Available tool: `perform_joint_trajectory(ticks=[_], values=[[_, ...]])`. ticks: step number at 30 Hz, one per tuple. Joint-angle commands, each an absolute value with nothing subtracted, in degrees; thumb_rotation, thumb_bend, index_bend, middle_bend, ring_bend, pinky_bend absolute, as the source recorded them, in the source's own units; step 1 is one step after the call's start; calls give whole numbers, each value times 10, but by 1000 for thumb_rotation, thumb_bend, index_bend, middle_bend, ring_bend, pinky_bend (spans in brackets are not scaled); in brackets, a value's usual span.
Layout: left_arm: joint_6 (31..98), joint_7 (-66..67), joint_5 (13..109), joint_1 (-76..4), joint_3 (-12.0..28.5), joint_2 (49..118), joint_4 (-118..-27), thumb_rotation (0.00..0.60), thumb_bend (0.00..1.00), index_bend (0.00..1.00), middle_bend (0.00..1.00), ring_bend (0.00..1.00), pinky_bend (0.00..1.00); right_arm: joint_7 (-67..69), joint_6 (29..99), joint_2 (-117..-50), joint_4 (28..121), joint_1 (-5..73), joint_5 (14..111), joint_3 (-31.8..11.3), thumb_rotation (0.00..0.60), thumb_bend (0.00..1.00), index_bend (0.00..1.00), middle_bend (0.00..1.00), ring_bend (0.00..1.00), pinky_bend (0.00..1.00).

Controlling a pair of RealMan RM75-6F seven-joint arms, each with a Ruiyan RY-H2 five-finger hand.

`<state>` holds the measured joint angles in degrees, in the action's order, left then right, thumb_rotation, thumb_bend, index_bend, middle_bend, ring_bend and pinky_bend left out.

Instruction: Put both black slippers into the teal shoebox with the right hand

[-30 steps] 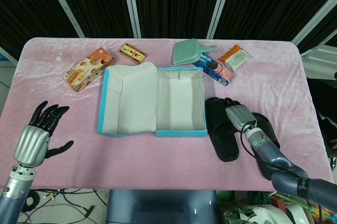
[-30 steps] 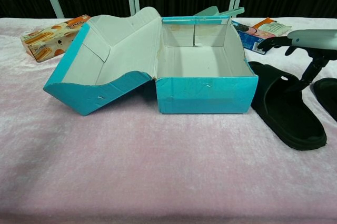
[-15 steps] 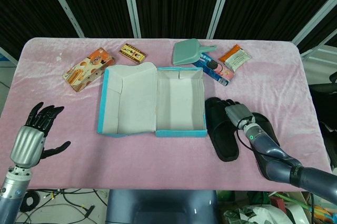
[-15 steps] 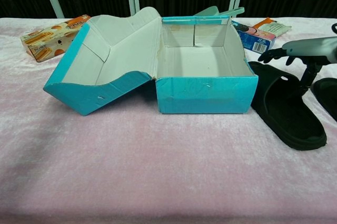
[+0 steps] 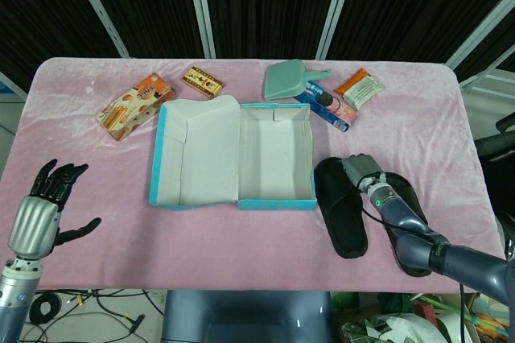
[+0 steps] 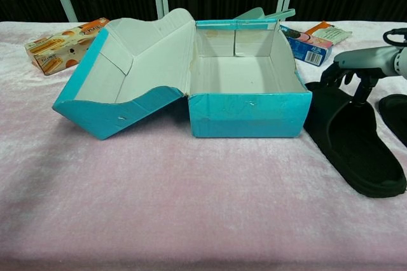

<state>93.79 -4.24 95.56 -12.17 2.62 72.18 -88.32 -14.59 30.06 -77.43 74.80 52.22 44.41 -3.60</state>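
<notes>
Two black slippers lie on the pink desk: the nearer slipper [image 5: 341,208] sits under the right hand [image 5: 364,174], just beside the right wall of the one teal shoebox [image 5: 276,158], and the second slipper [image 5: 402,214] lies on the far side of that hand, largely covered by the forearm in the head view and cut off by the frame edge in the chest view [image 6: 395,113]. The right hand [image 6: 359,66] reaches down onto the strap end of the nearer slipper [image 6: 356,144] with its fingers curled toward it; whether they actually grip the strap cannot be made out. The shoebox stands open and holds nothing, its lid [image 5: 197,154] folded out on the side away from the right hand. Beyond the box, further from both hands, lie four snack packs: an orange biscuit box [image 5: 133,106], a small brown one [image 5: 202,80], a blue cookie pack [image 5: 327,105] and an orange-and-white pouch [image 5: 360,88], plus one green dustpan [image 5: 291,81]. The left hand [image 5: 44,210], seen only in the head view, hangs well apart from everything at the near desk edge, fingers spread and holding nothing. The chest view alone shows the shoebox [image 6: 249,86] from the side, with the lid [image 6: 124,77] tilted down onto the desk [image 6: 191,207], while the small brown pack cannot be seen there.
</notes>
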Motion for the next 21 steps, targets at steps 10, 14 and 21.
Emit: perform_joint_trajectory(ticks=[10,14,21], values=[[940,-55,968,-124,30,727,-870,600,9,89,175,124,67,-135,388,-673,884,492,490,-53,600,172,488,463,256,219],[942,-58,970,-124,31,725,-869,600,9,87,175,124,67,-146,410,-641,915,487,478,-53,600,172,488,454,256,219],[933,-62,973,-126,28,725,-866,600,9,84,176,124,67,-143,433,-582,966,478,466,-61,600,172,487,451,256,219]])
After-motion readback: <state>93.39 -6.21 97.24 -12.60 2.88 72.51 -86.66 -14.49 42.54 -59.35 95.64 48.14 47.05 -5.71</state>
